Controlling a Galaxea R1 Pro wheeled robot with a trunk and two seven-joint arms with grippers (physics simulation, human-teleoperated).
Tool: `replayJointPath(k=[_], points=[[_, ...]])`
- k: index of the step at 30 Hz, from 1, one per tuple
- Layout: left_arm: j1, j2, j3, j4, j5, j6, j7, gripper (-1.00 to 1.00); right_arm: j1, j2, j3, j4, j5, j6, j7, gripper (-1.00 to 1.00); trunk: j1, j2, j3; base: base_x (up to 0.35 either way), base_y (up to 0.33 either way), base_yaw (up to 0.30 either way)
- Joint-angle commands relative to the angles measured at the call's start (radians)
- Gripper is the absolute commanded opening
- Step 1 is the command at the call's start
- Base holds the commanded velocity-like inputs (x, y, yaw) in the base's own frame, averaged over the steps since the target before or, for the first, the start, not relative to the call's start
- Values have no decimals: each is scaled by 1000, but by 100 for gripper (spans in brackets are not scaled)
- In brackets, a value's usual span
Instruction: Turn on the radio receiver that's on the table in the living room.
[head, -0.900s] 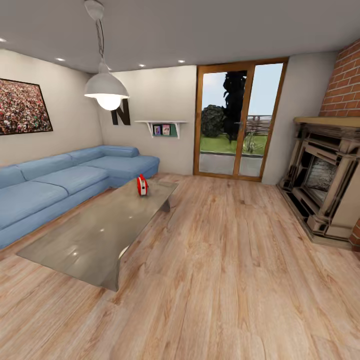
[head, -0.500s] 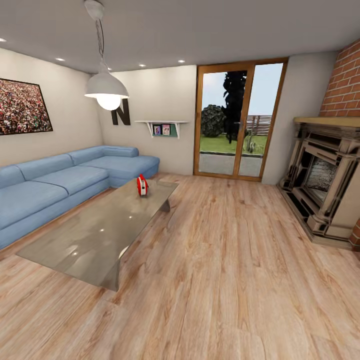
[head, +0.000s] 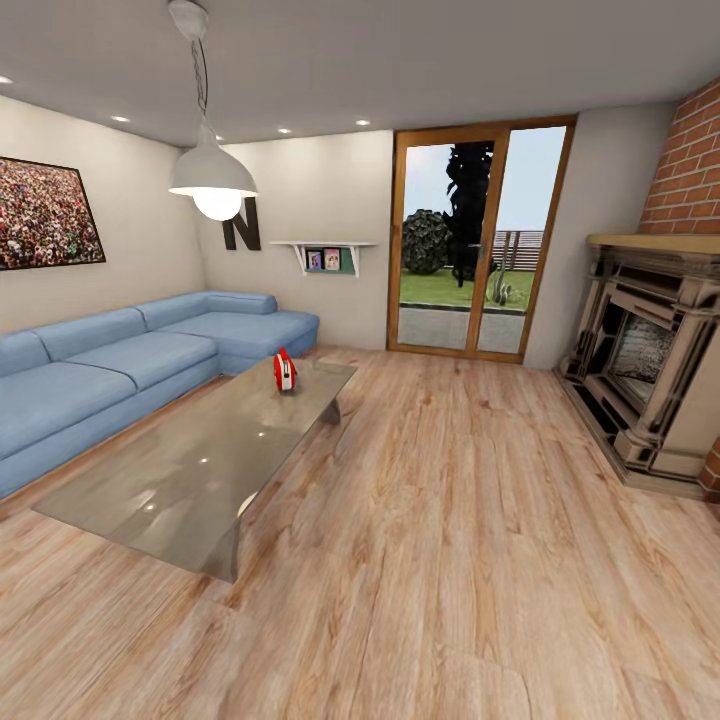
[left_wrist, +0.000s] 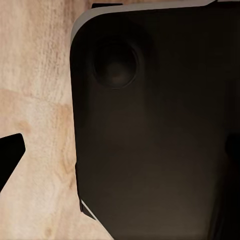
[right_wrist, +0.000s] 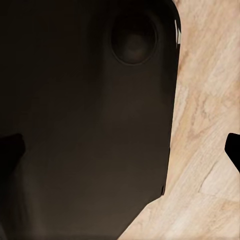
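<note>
Nearest, the left wrist view looks down on a dark rounded panel of the robot's own body (left_wrist: 155, 130) over pale wood planks, with one black fingertip (left_wrist: 10, 157) of the left gripper at the picture's edge. The right wrist view shows a like dark panel (right_wrist: 85, 120) above the same planks, and a black fingertip (right_wrist: 232, 150) at each side. Neither pair closes on anything, but whether the jaws are spread or pressed together I cannot tell.

From the head view, the light wood plank floor (head: 450, 560) runs forward. On it to the left stands the table (head: 180, 480), low, with a glossy grey top and bent slab ends. The radio receiver (head: 285, 371), red with white trim, stands upright near the table's far end, well apart from the robot. Beside the table runs a blue corner sofa (head: 110, 370). At the right stands a fireplace (head: 650, 370) with brick above. A white dome pendant lamp (head: 212, 180) hangs over the table. On the far wall are a glass door with a wooden frame (head: 470, 250), a small shelf (head: 325, 258) and a letter N (head: 241, 225); a framed picture (head: 45, 213) hangs on the left wall.
</note>
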Motion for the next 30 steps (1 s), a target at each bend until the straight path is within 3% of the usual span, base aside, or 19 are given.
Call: replayJointPath(k=[1,15,30], points=[[0,0,0,0,0,0,0,100,0,0,0,0,0,0,0,100,0,0,0,0,0,0],[0,-2,-3,0,-3,0,0,100,0,0,2,0,1,1,0,100,0,0,0,14,0,0],[0,0,-4,0,0,2,0,100,0,0,2,0,2,0,0,100,0,0,0,295,0,0]])
